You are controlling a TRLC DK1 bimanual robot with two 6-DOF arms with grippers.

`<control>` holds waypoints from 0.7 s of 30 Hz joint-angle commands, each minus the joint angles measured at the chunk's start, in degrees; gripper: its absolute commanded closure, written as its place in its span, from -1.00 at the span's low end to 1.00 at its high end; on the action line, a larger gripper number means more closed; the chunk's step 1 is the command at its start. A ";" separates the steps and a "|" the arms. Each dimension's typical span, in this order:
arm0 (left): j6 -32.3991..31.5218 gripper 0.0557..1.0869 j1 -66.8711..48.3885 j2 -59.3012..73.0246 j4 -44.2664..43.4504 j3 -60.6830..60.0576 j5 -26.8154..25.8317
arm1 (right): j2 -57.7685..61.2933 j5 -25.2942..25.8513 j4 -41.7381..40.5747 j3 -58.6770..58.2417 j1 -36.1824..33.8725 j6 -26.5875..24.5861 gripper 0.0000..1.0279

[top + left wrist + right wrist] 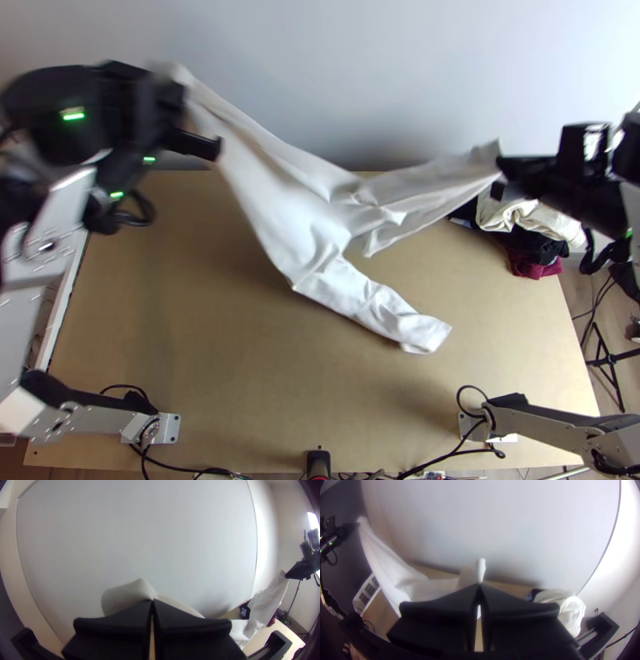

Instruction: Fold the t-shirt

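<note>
Left gripper [182, 96] and right gripper [502, 166], closed, each pinch the white t-shirt [292, 204], sloping toward five and eight o'clock respectively.

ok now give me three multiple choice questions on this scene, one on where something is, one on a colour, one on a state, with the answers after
1. In the top view, where is the pile of clothes by the table?
A) near left corner
B) middle of the near edge
C) toward the far right corner

2. What colour is the t-shirt?
A) white
B) red
C) green

3. How is the t-shirt lying?
A) folded into a neat square
B) lifted at two places, sagging between them
C) spread flat

Answers:
1. C: the top view shows the pile there.
2. A: the cloth is white in all three views.
3. B: the left gripper and right gripper each pinch a part of it up high.
</note>
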State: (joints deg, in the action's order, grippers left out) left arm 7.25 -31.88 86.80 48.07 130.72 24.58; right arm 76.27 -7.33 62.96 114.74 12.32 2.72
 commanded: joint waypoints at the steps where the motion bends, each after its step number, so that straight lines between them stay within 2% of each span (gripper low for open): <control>1: 4.18 0.93 0.77 -6.82 -3.34 -0.02 5.30 | 3.27 5.84 -2.93 13.05 3.15 -4.22 0.95; 5: 6.20 0.93 0.77 -9.20 -3.43 -0.02 6.01 | 2.48 11.64 -7.50 14.11 7.02 -8.26 0.95; 9: 11.30 0.93 0.41 -11.92 -6.50 -0.37 6.80 | 0.28 15.42 -11.98 14.46 9.30 -10.98 0.95; 15: 17.89 0.93 0.24 -15.17 -11.78 -0.73 7.33 | -3.50 17.70 -17.96 14.46 11.33 -15.29 0.95; 21: 20.79 0.93 -1.78 -18.16 -8.26 -4.59 7.33 | -5.78 17.70 -21.74 14.99 11.41 -18.89 0.95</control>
State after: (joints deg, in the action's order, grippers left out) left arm 24.14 -31.97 71.92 38.22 128.99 31.66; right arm 73.06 9.30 45.47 128.79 22.68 -12.34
